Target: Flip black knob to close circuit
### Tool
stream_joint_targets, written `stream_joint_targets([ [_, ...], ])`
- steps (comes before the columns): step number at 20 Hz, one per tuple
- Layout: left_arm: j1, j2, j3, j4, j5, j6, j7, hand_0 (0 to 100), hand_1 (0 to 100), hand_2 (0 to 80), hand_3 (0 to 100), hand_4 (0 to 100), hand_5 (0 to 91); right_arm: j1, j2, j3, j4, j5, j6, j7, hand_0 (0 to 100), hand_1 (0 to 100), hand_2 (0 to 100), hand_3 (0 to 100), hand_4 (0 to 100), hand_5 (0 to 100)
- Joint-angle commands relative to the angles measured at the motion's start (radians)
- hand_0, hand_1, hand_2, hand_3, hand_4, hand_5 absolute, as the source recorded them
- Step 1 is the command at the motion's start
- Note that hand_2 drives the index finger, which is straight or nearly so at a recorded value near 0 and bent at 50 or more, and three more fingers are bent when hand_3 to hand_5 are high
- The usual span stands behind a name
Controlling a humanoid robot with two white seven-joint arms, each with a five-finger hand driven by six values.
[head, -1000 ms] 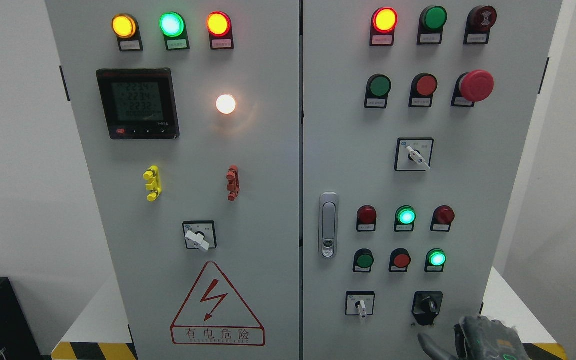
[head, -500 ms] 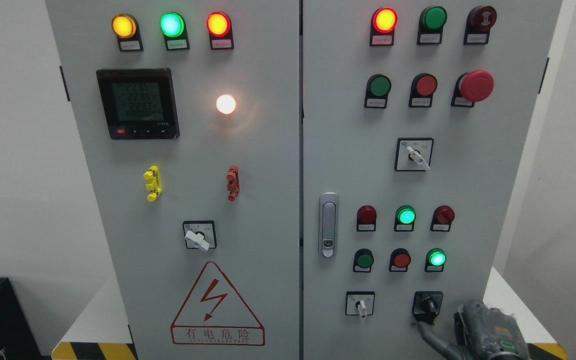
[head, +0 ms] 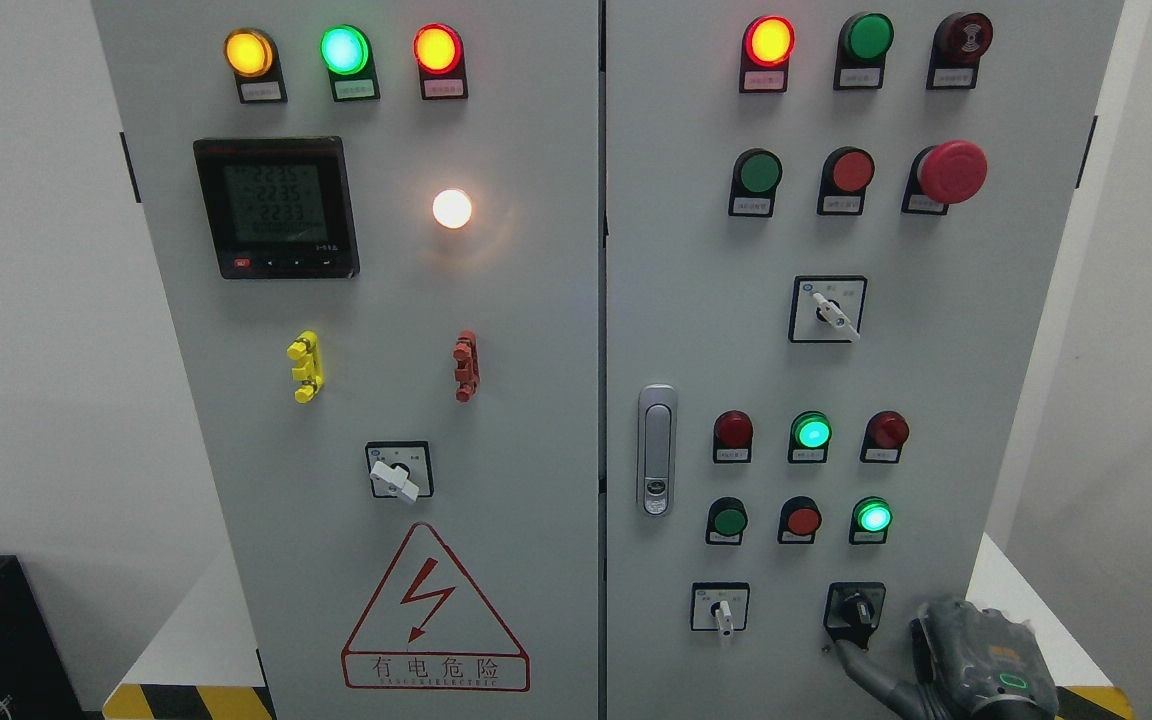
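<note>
The right hand (head: 971, 670) is reaching up at the cabinet's (head: 536, 300) lower right, one extended finger (head: 861, 668) touching just beneath the black knob (head: 857, 608), gripping nothing

Black knob (head: 857, 609) sat low on right cabinet door (head: 936, 400). Bare panel lay at its 3 o'clock. Right hand (head: 946, 670) filled space at knob's 4 o'clock, one finger (head: 861, 668) reaching up to knob's lower edge. White-handled selector (head: 721, 608) stood near at 9 o'clock. Green lamp (head: 873, 518) and red button (head: 802, 520) crowded 12 o'clock. Door latch (head: 656, 450) stood well apart at 10 o'clock.
</note>
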Motion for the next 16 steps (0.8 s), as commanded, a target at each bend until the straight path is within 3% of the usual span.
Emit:
stream_joint_targets([
  [1,0.021,0.0,0.0,0.0,0.0,0.002,0.0,12,56,0.0,0,0,0.0,-0.007,0.002,0.006,0.016,0.006,0.01,0.0,0,6,90,100,89,89],
  [16,0.02,0.0,0.0,0.0,0.0,0.002,0.0,12,56,0.0,0,0,0.0,-0.019,0.0,0.028,0.012,-0.012,0.033,0.009,0,5,90,100,90,90],
])
